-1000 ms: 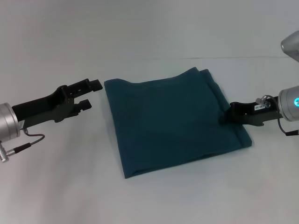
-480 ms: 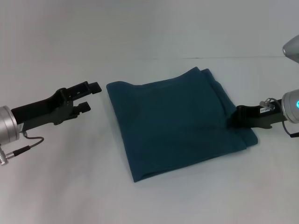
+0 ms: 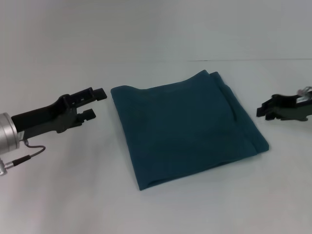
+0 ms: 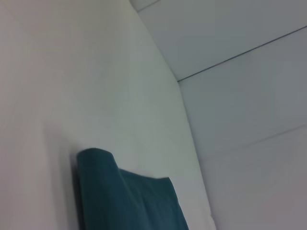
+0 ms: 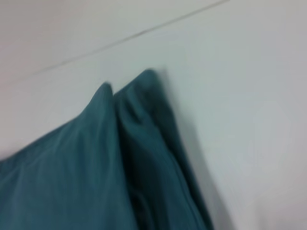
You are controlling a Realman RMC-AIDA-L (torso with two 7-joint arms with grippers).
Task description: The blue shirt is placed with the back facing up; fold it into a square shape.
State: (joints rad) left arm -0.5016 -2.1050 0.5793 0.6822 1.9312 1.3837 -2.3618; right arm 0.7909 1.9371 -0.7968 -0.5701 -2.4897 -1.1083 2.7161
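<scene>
The blue shirt (image 3: 187, 127) is lying flat on the white desk (image 3: 156, 209), folded into a roughly square, layered shape with no lettering showing. Its layered edges are showing along the side nearest the right gripper, where two stacked corners are peeking up in the right wrist view (image 5: 129, 143).

The left gripper (image 3: 94, 103) is hovering just beside the shirt's far corner on the robot's left, not touching the cloth. Its two black fingers are standing apart, with a clear gap between them and nothing held. The left wrist view is catching only a rounded corner of the shirt (image 4: 120, 196) against the desk.

The right gripper (image 3: 262, 109) is sitting on the opposite side of the shirt, apart from its edge, with bare desk showing between them. Its fingertips are looking slightly parted and are holding nothing; no cloth is caught between them.
</scene>
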